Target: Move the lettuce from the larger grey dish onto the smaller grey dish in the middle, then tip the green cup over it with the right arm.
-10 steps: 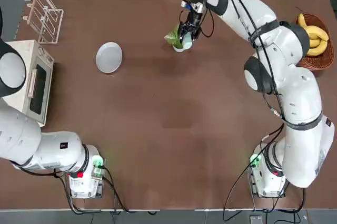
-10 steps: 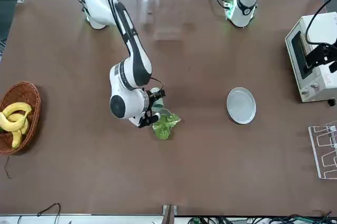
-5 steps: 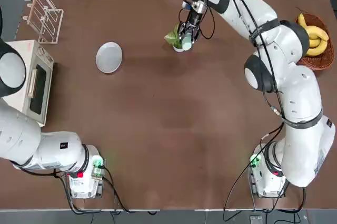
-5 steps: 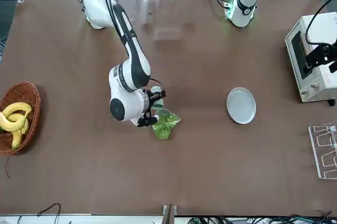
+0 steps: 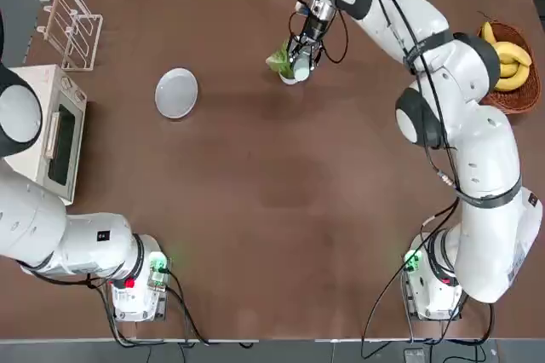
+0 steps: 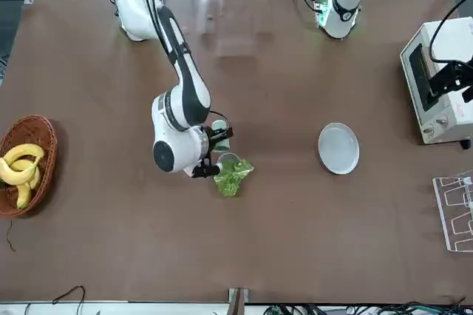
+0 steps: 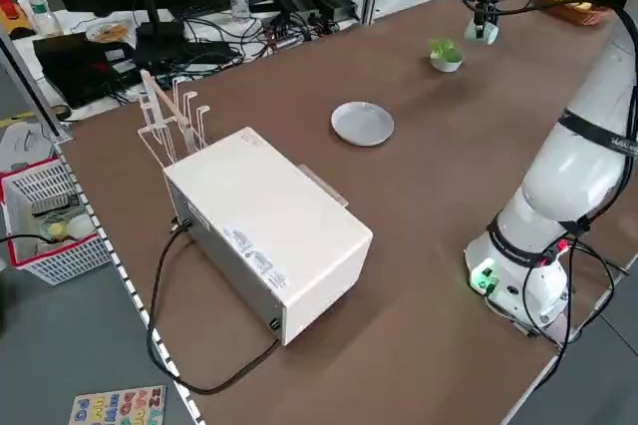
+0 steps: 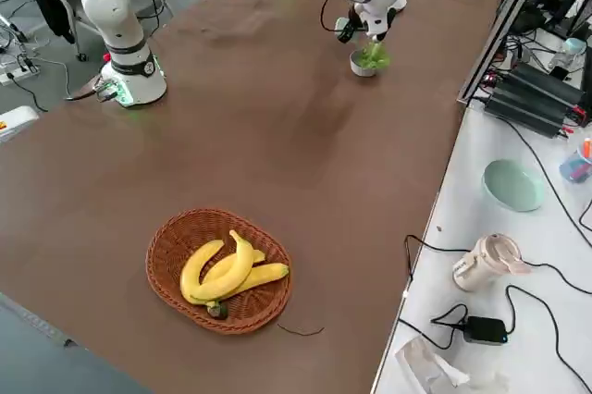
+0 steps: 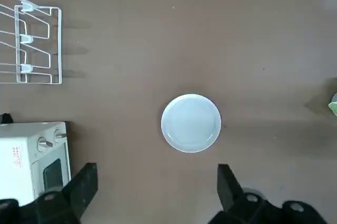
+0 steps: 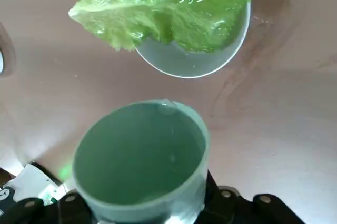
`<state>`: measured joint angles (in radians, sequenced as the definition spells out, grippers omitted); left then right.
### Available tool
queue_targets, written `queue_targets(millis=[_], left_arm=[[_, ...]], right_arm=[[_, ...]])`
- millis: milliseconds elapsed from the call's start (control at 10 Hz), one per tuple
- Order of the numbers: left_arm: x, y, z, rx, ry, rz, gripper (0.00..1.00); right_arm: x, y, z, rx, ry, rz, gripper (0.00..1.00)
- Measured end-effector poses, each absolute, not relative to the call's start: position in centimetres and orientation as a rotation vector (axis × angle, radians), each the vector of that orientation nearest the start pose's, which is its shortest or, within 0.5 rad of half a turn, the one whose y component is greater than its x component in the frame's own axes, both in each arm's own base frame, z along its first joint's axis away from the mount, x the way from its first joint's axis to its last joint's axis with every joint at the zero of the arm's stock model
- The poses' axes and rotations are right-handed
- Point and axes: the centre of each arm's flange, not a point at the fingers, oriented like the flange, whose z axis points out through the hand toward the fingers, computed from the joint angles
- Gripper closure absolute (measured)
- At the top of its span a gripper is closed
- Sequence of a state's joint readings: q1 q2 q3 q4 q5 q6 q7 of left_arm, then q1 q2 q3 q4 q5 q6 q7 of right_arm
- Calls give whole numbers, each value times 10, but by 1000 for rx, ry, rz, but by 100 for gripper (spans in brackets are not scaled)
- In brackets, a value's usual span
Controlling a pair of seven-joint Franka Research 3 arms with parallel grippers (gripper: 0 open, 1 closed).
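Note:
The lettuce (image 5: 278,60) lies in the smaller grey dish (image 5: 290,78) at the far middle of the table, its leaves hanging over the rim (image 10: 168,6). My right gripper (image 5: 301,54) is shut on the green cup (image 10: 139,161), held just above and beside that dish (image 10: 195,63). The right wrist view looks into the cup's open mouth, and nothing shows inside it. The larger grey dish (image 5: 176,92) sits bare to the left. High over it, my left gripper (image 9: 156,192) hangs open with nothing between its fingers.
A wicker basket of bananas (image 5: 508,66) stands at the right edge. A white microwave (image 5: 51,133) and a wire rack (image 5: 72,26) stand at the left edge. Cables and electronics lie beyond the far edge.
My right gripper has shifted slightly toward the far edge with the cup, its wrist turning a little. The lettuce, both dishes and the left arm have not moved.

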<state>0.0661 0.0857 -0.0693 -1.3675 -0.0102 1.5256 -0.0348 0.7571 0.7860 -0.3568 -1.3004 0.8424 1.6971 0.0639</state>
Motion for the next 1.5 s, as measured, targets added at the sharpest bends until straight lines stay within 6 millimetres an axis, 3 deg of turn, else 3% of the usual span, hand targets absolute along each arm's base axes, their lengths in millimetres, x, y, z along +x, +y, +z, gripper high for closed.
queue_targets(millis=[200, 500, 800, 1100, 1300, 1500], left_arm=[[576, -1, 668, -3157, -50, -114, 0], [576, 0, 668, -3156, -50, -114, 0], [576, 0, 668, -3156, -52, -115, 0], [577, 4, 668, -3156, -60, -118, 0], [577, 4, 668, -3156, -61, -119, 0], [577, 4, 668, -3156, -61, -120, 0]], right_arm=[[609, 380, 283, -2550, -446, 493, 32], [644, 325, 283, -2406, -863, 244, 32], [669, 249, 283, -2229, -1240, -3, 32], [682, 156, 276, -2061, -1533, -212, 32], [680, 101, 258, -1919, -1714, -321, 32], [662, 52, 234, -1779, -1773, -432, 32]])
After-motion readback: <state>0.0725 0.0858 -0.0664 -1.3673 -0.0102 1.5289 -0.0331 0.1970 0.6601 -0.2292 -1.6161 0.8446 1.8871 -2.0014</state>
